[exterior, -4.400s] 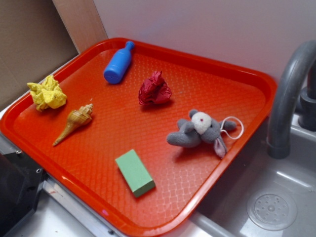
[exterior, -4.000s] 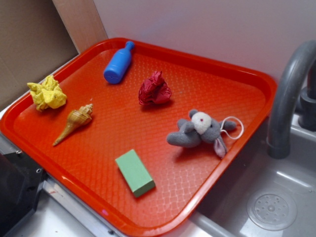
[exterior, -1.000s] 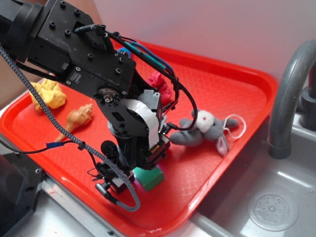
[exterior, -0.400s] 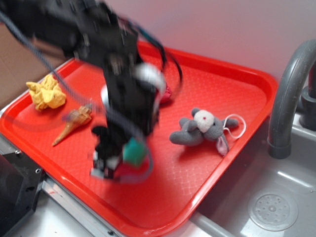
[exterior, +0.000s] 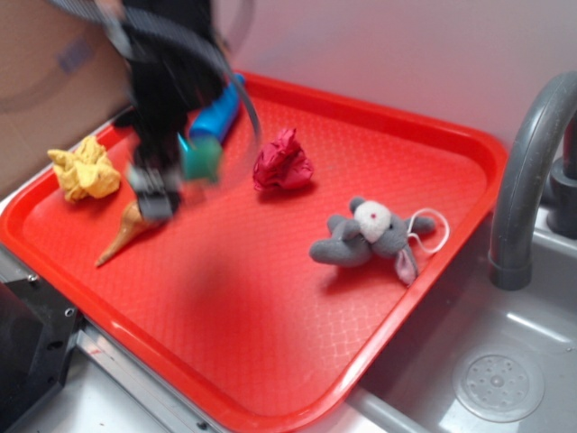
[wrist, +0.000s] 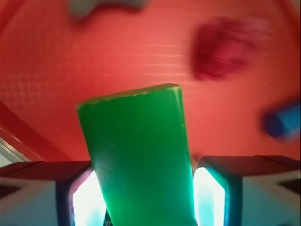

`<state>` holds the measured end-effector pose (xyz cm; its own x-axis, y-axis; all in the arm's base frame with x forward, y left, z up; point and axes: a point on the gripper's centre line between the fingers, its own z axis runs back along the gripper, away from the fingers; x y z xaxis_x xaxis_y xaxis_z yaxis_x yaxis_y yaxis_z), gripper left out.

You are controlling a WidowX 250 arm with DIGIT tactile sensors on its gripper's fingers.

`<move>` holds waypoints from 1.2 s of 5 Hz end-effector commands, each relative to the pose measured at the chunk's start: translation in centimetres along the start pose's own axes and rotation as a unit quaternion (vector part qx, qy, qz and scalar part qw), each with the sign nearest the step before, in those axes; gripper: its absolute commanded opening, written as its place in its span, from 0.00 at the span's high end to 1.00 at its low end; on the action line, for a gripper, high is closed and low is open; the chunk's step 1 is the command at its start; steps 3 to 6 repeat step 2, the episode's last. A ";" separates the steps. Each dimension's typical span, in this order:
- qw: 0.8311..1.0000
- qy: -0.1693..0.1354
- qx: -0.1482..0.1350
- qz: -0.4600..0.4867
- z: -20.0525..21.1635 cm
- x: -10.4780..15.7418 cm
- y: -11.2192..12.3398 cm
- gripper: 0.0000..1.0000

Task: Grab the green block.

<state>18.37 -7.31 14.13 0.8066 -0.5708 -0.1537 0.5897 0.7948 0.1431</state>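
1. Gripper (wrist: 141,188): closed on the green block (wrist: 138,160), one finger at each side of the slab; block end projects forward.
2. Exterior view, motion-blurred: gripper (exterior: 176,176) and block (exterior: 202,161) are held above the red tray (exterior: 270,316), at its left side.
3. Nearby: blue bottle (exterior: 216,117), shell (exterior: 122,236), yellow wad (exterior: 84,170).
4. Apart on the tray: red wad (exterior: 282,162), grey plush (exterior: 370,236).
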 end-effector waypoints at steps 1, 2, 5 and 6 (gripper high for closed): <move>0.964 -0.062 -0.056 0.254 6.2 -2.9 0.8 1.00; 0.947 -0.033 -0.060 0.314 6.0 -2.0 0.9 1.00; 0.947 -0.033 -0.060 0.314 6.0 -2.0 0.9 1.00; 0.947 -0.033 -0.060 0.314 6.0 -2.0 0.9 1.00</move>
